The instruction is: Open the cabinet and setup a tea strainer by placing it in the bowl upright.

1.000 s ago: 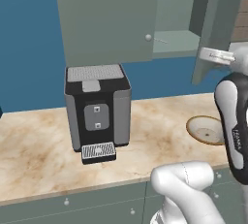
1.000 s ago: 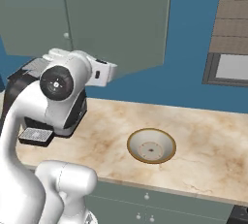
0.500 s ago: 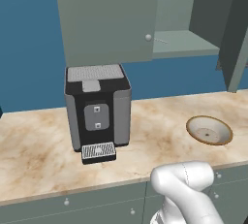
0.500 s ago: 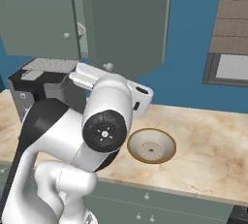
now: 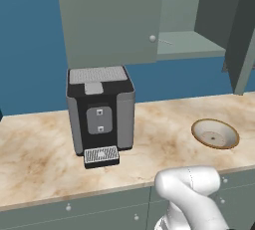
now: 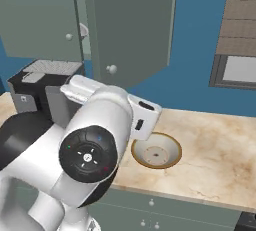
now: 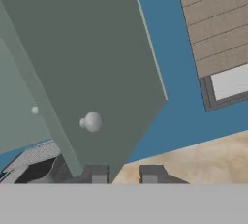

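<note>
Grey-green wall cabinet (image 5: 109, 20), its right door open at upper right. The faint wire shape on its shelf is probably the small grey mesh tea strainer (image 5: 167, 41): expect it light and easily bent, so take its rim. Your two-finger gripper (image 7: 124, 175) stands slightly apart, empty. Shallow tan bowl (image 5: 215, 133), lower right.

The white arm rises from the base and folds forward at a big dark-faced joint, its forearm reaching ahead and slightly up in the right base view. The gripper (image 7: 124, 173) shows in the hand view as two small dark finger tips (image 7: 99, 174) standing a narrow gap apart, with nothing between them. The hand is rolled, so that view sits tilted.
</note>
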Motion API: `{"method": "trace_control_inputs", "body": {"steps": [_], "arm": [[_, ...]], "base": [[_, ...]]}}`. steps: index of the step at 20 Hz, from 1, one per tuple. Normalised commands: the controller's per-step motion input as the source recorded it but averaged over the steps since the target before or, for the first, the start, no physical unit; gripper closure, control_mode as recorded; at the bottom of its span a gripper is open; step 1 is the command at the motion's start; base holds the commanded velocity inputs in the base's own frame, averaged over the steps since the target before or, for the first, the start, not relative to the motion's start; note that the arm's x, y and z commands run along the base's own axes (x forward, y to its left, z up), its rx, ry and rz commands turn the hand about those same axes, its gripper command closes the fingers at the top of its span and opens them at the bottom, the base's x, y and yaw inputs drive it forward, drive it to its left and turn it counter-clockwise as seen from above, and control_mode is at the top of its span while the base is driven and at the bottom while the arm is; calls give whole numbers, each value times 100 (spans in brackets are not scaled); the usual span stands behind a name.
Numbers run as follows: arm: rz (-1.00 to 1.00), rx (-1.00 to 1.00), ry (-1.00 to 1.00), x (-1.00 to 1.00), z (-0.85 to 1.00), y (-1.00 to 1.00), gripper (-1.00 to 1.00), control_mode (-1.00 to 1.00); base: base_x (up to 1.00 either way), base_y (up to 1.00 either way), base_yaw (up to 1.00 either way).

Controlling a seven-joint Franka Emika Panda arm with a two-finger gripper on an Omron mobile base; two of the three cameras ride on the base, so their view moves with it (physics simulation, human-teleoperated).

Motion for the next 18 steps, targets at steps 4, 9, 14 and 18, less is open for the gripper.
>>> {"method": "trace_control_inputs", "body": {"steps": [4, 9, 14, 18], "arm": [[-19, -25, 10, -64, 16, 46, -100, -100], [-21, -45, 21, -31, 37, 85, -100, -100], [-3, -74, 49, 5, 16, 100, -100, -100], [0, -60, 53, 30, -14, 66, -100, -100]], "base": [[0, 0, 0], [0, 0, 0], [0, 0, 0], [0, 0, 0]]}}
